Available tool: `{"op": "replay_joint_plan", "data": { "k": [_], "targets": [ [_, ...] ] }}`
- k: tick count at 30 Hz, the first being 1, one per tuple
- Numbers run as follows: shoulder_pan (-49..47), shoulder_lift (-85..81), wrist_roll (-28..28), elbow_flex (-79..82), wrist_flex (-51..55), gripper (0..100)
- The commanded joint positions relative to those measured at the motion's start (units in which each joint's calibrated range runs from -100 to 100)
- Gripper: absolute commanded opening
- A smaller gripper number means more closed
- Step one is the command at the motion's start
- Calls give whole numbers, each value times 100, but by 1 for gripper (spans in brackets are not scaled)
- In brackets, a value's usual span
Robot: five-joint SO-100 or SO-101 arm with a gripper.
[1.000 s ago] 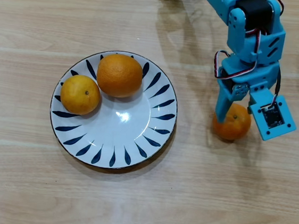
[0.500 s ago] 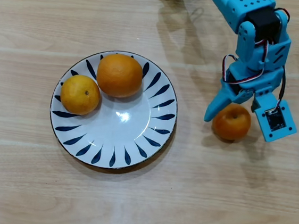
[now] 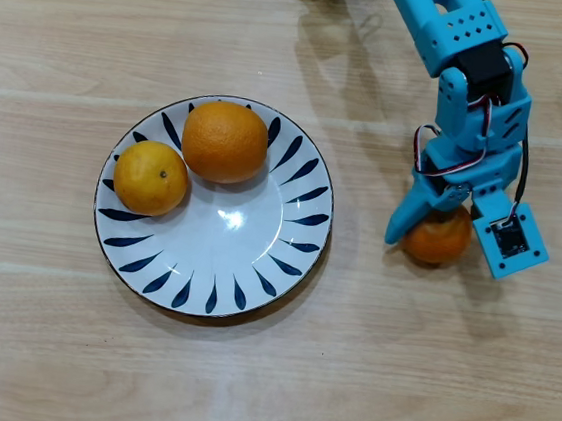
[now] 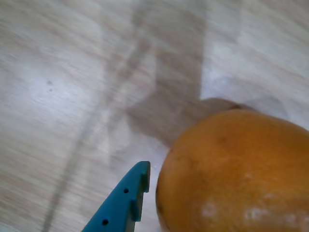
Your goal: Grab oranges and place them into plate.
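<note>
Oranges show in the overhead view: a large one and a smaller one sit touching on the blue-leafed white plate. A third orange lies on the wooden table, right of the plate, between the blue gripper's spread fingers; whether they press it, I cannot tell.

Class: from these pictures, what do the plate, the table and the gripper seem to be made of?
Plate: probably glazed ceramic; a bright glare spot shows on its white centre.
Table: wood or wood-look laminate; pale grain lines.
Gripper: likely matte blue plastic; drilled holes show in the wrist view.
</note>
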Motion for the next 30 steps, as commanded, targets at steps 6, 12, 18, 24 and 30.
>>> {"op": "replay_joint_plan", "data": {
  "k": [6,12,18,24,30],
  "targets": [
    [-48,-364,-28,-19,-206,42],
    [-32,-373,-38,289,-232,42],
    [-8,-373,-38,415,-240,42],
    [-8,-373,-17,406,-489,42],
    [-48,-364,-12,424,-782,38]
  ]
}}
